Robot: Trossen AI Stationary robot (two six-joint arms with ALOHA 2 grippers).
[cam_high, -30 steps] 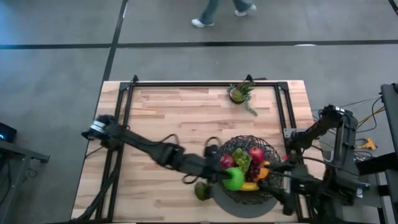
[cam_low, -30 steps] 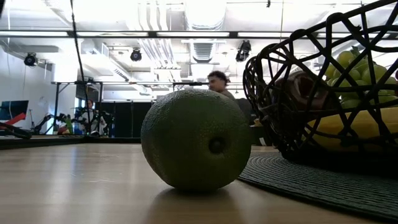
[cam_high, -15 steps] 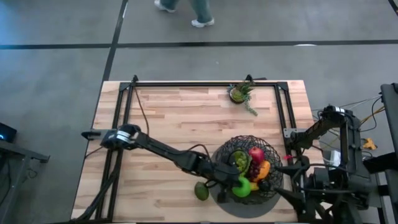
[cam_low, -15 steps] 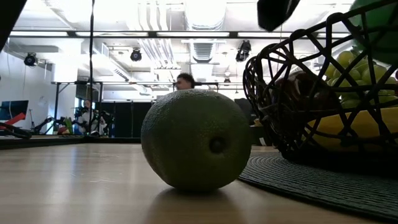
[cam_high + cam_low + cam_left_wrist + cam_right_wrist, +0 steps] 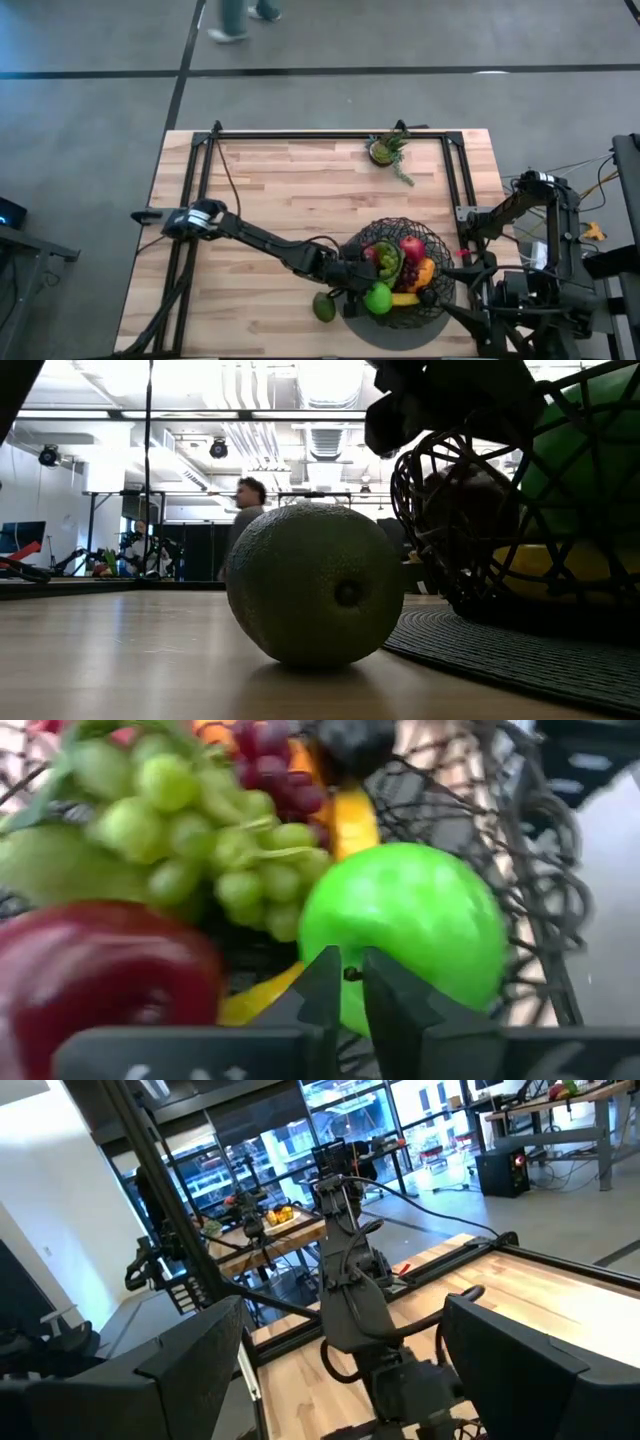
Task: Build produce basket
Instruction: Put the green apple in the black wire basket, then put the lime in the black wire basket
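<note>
Left tool, fingers nearly together, reaches over the basket beside the green apple.

A potted plant stands near the far edge of the wooden table, a round grey mat lies on its near part, and a person is in the room behind.
</note>
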